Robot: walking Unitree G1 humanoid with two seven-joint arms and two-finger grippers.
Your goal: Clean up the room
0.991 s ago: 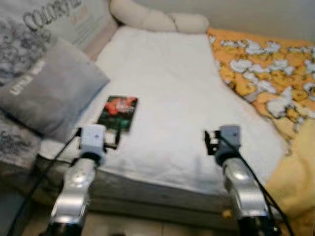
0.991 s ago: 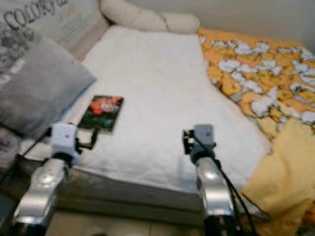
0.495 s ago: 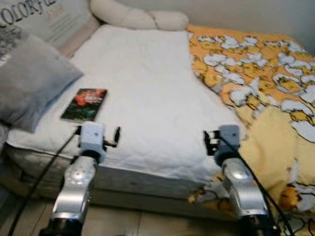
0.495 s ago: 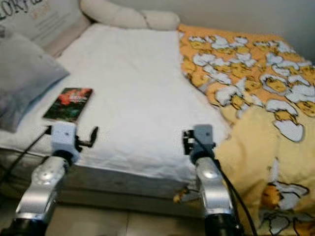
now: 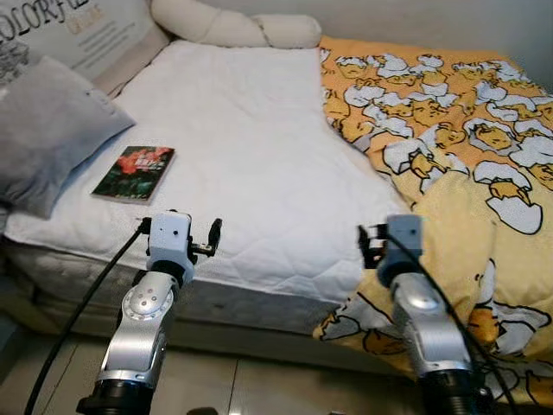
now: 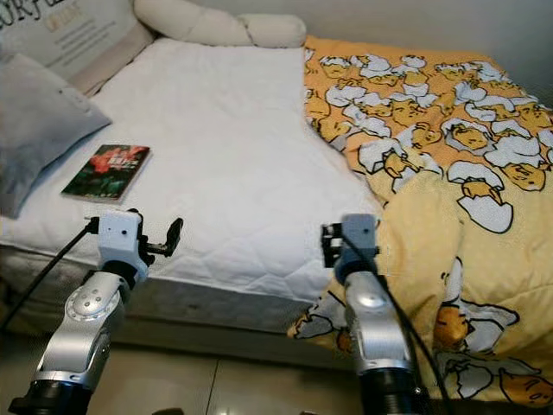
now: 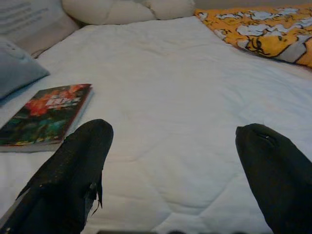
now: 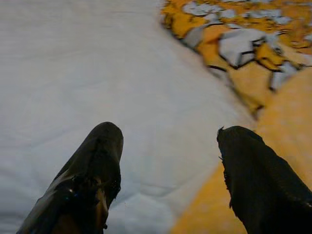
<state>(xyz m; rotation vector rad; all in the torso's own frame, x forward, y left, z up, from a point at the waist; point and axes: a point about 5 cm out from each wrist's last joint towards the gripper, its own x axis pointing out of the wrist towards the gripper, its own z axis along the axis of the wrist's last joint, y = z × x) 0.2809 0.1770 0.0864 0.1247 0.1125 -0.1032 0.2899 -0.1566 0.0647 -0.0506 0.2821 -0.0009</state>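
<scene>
A book (image 5: 134, 173) with a dark green and red cover lies flat on the white quilt (image 5: 251, 130), near the bed's left front corner. A yellow blanket (image 5: 449, 147) printed with white egg shapes covers the bed's right side and hangs over its front edge. My left gripper (image 7: 175, 134) is open and hovers low over the quilt at the front edge, with the book (image 7: 46, 114) a little ahead and to its left. My right gripper (image 8: 170, 134) is open too, over the line where the quilt meets the blanket (image 8: 234, 44). Neither holds anything.
A grey pillow (image 5: 47, 130) leans at the left of the bed beside a printed cushion (image 5: 73, 30). Cream pillows (image 5: 233, 26) lie along the head end. The mattress edge (image 5: 216, 298) stands just before my arms, above a pale tiled floor (image 5: 259, 389).
The camera has swung to the right, so the book and grey pillow sit further left in the picture and more yellow blanket shows. Both arms keep the same raised pose.
</scene>
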